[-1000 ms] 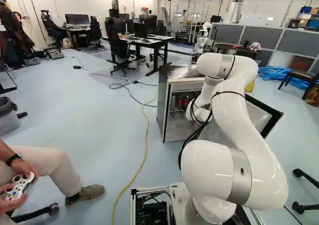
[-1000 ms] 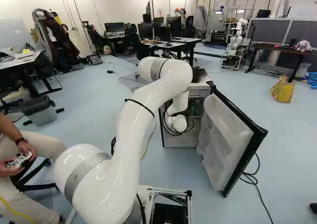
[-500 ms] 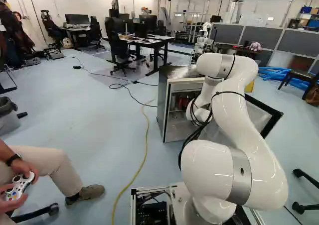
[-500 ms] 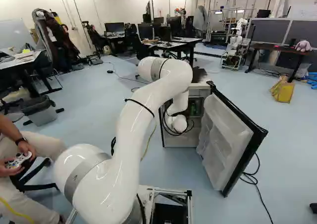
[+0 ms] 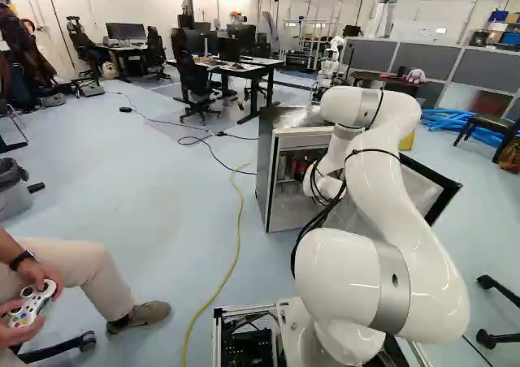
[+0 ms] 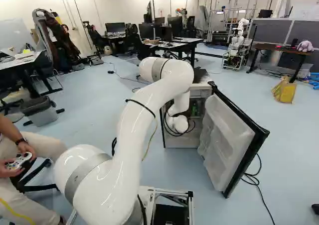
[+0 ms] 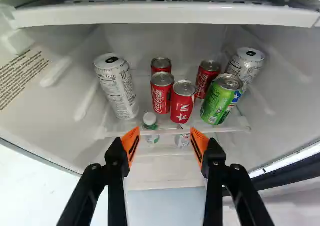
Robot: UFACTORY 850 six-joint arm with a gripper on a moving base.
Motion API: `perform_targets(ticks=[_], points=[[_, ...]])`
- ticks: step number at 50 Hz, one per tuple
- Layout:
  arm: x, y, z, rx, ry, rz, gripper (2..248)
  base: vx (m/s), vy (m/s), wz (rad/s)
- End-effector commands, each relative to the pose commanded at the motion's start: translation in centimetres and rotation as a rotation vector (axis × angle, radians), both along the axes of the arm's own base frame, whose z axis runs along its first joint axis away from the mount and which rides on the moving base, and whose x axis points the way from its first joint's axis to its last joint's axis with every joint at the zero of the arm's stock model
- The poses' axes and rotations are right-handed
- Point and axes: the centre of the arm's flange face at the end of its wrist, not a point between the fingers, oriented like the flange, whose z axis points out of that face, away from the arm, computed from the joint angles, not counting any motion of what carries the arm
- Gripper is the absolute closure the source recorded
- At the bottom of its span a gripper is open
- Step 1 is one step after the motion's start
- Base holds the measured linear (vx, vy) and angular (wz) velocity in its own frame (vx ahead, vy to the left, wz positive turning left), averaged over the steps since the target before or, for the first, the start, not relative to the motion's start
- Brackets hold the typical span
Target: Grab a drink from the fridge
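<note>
While the claw stands wide and empty, front red can: upright on shelf inside fridge, ahead of the claw. Probably full, weighty, thin-walled, slick with chill; best gripped squarely about the middle, firmly but without crushing.

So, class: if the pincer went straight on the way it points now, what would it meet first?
Probably the white-capped bottle just ahead of the pincer, with red cans close by; depth is unclear, so the shelf's front edge might come first.
</note>
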Motion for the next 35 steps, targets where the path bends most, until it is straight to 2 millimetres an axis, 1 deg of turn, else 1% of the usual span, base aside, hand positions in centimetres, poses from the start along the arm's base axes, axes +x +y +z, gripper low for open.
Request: perform_targets(ticks=[16, 35], points=[[0.2, -0.1, -0.1, -0.001, -0.001, -0.006, 96, 0.000, 0.000, 0.000], [1.3, -0.3, -0.5, -0.006, -0.006, -0.025, 96, 0.000, 0.000, 0.000]])
